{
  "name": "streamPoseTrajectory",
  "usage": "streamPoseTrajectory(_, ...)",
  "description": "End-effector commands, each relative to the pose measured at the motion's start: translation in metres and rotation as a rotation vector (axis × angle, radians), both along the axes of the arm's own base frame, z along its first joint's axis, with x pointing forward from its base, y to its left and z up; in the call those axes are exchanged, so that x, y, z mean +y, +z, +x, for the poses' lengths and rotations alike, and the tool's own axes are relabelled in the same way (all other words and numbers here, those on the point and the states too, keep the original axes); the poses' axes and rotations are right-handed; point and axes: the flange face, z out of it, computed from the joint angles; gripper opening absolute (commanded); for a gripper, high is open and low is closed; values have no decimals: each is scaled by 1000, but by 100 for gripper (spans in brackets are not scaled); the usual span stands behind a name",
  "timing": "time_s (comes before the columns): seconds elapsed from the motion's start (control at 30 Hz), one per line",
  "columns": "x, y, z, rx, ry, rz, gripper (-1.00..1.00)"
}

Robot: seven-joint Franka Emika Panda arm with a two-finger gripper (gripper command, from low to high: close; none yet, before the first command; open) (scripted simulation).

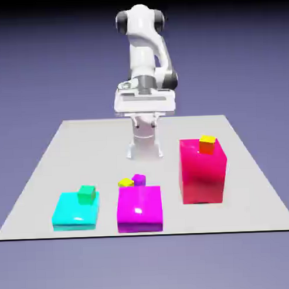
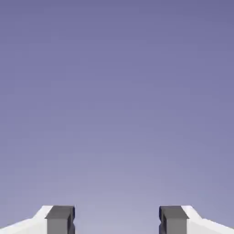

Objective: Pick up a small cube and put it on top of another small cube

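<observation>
Gripper [image 2: 117, 221] spread wide, holding nothing

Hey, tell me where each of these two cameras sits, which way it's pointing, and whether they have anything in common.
Exterior view: fixed, across the table and above, facing the arm; it shows the arm, three big blocks and the small cubes: green cube, yellow cube, purple cube, orange cube.
Hand view: on the hand, looking along the open gripper; only two grey fingertips and plain backdrop show.
Shared: just the blue-violet backdrop; no cube or table appears in the hand view.
</observation>
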Motion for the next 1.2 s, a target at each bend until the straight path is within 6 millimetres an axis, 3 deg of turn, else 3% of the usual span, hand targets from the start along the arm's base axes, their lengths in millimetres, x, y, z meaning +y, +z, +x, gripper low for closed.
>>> streamPoseTrajectory(0.0, -10, -21, 1, 71, -45, 34, 0)
streamPoseTrajectory(0.17, -54, -126, -17, 421, -289, 182, 0)
streamPoseTrajectory(0.33, -88, -217, -66, 762, -562, 292, 0)
streamPoseTrajectory(0.4, -97, -242, -87, 869, -657, 319, 0)
streamPoseTrajectory(0.8, -90, -311, -95, 870, -658, 320, 0)
streamPoseTrajectory(0.83, -90, -311, -95, 870, -658, 320, -100)
streamPoseTrajectory(1.17, -96, -252, -86, 870, -653, 326, -100)
